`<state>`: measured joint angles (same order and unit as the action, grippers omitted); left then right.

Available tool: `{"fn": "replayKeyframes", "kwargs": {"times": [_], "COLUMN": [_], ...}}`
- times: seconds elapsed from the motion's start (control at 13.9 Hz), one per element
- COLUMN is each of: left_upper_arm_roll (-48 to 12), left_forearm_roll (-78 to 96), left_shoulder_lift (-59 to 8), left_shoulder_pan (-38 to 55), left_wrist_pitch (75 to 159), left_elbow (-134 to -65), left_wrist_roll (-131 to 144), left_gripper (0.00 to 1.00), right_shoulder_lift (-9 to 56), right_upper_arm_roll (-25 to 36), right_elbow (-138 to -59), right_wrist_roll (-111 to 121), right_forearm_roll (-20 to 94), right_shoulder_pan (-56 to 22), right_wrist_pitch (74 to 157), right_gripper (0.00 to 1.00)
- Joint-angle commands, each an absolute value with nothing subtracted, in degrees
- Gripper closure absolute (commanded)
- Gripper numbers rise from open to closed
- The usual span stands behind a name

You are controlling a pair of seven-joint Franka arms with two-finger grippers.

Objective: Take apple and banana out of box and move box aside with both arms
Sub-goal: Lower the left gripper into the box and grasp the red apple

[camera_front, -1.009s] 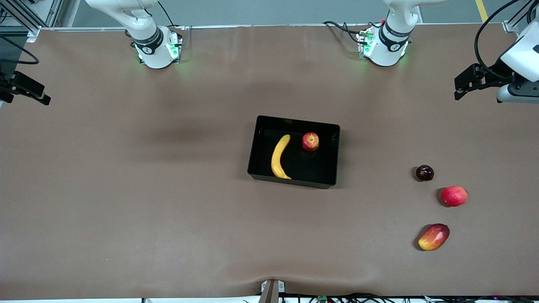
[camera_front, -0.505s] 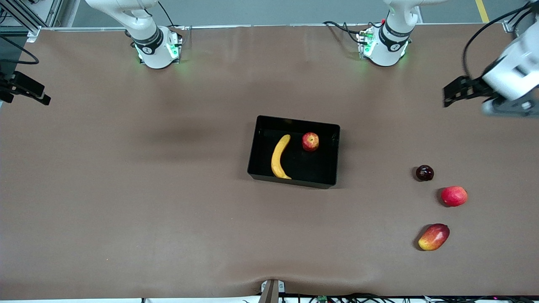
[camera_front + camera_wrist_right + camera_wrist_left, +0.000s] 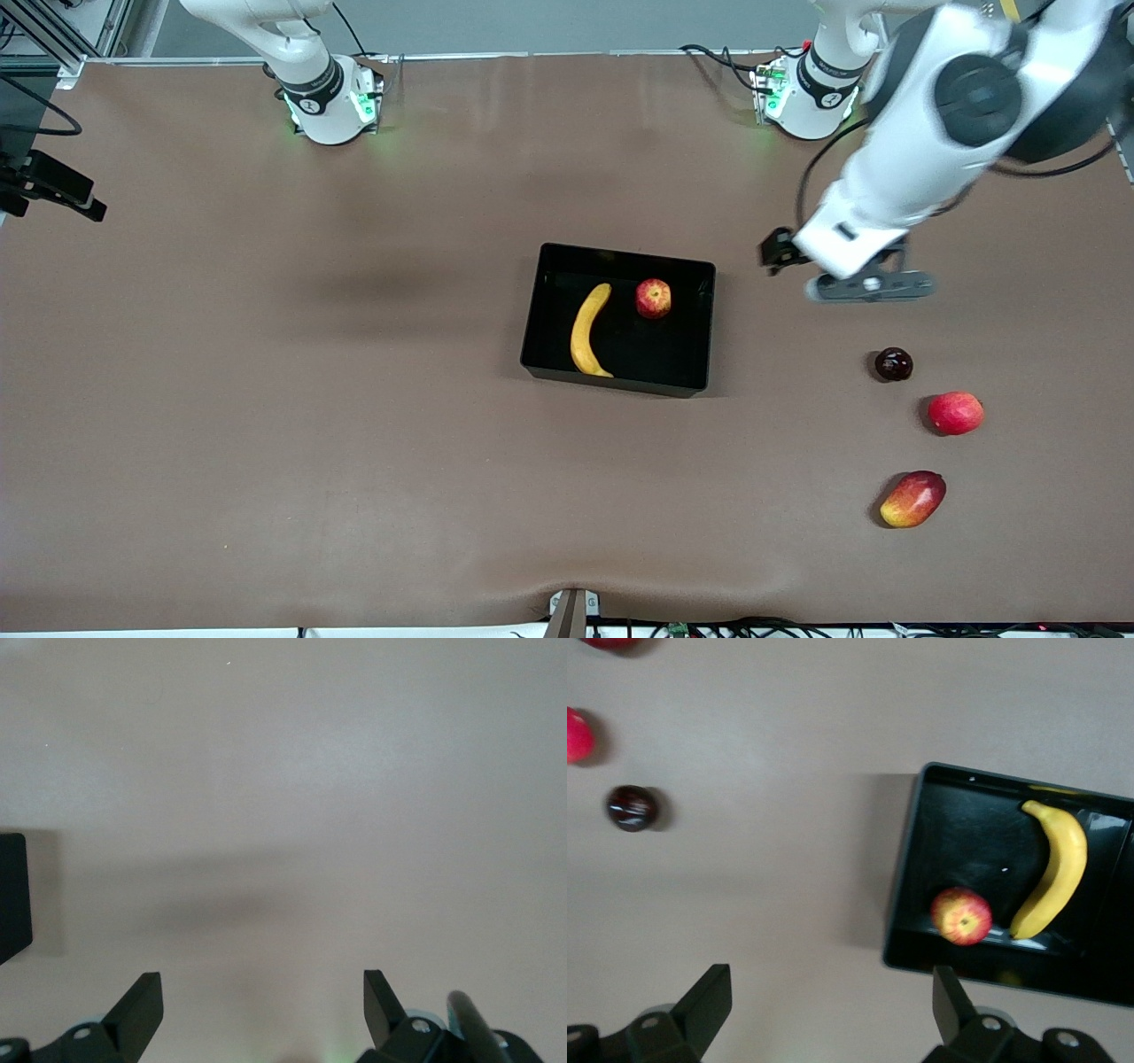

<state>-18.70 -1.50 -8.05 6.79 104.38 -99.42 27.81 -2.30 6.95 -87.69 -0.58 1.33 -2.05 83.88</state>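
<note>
The black box (image 3: 620, 319) sits mid-bench and serves as the landmark: inside it lie the banana (image 3: 589, 330), toward the right arm's end, and the speckled apple (image 3: 653, 299) beside it, toward the left arm's end and farther from the front camera. Neither fruit nor box has shifted over the last second. What has changed is the left arm: half a second ago its pincer was out at the bench edge, and it has now swung in to hang over bare bench (image 3: 266, 399) just beside the box on the left arm's end. The left pincer (image 3: 833, 1014) is spread wide and holds nothing; its wrist view looks down on the box wall (image 3: 904, 877) with apple (image 3: 961, 915) and banana (image 3: 1054, 870) inside. Toward the left arm's end from the box, a dark plum (image 3: 893, 364), a plain red fruit (image 3: 955, 413) and a mango (image 3: 912, 499) lie unmoved. The right pincer (image 3: 264, 1010) waits, fingers wide apart and empty, above bare bench.
</note>
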Motion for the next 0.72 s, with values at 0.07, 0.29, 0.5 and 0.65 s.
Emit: {"fn": "replayKeyframes", "kwargs": {"times": [0.07, 0.29, 0.5, 0.65], "left_upper_arm_roll": [-18.7, -18.5, -18.7, -18.7], "left_forearm_roll": [-1.9, -2.5, -7.6, -7.8], "left_shoulder_lift": [-11.8, -17.6, -22.4, -24.9], "left_shoulder_pan": [12.8, 17.8, 19.6, 20.3], "left_wrist_pitch": [114.1, 118.5, 120.9, 122.6], "left_elbow": [-104.4, -104.5, -104.5, -104.6], "left_wrist_roll": [34.0, 39.5, 43.8, 46.7], "left_gripper": [0.00, 0.00, 0.00, 0.00], "right_shoulder_lift": [-1.2, -1.2, -0.9, -0.9], "right_upper_arm_roll": [6.2, 6.2, 6.2, 6.2], "right_elbow": [-86.4, -86.4, -86.4, -86.4], "right_wrist_roll": [-0.1, -0.1, -0.1, -0.1], "right_forearm_roll": [1.3, 1.3, 1.2, 1.2], "right_shoulder_pan": [-0.7, -0.7, -0.8, -0.8], "right_wrist_pitch": [83.5, 83.5, 83.4, 83.4], "right_gripper": [0.00, 0.00, 0.00, 0.00]}}
